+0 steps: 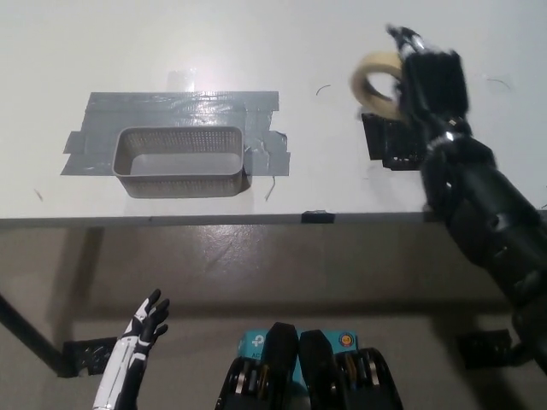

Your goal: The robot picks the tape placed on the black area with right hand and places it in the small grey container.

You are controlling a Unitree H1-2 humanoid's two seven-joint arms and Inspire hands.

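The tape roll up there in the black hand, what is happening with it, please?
The robot's black right hand holds the tape roll above the table, lifted off the black area. The small grey container, sitting on grey tape patches to the left, has nothing in it yet. The white left hand rests open below the table edge.

Probably a lab, plain white table (256, 51), taped-down grey container (180, 161), concrete floor (256, 273)

A white counter (256, 34) fills the upper half; strips of grey duct tape (184, 107) are stuck flat on it; below its front edge lies a brownish floor (256, 265).
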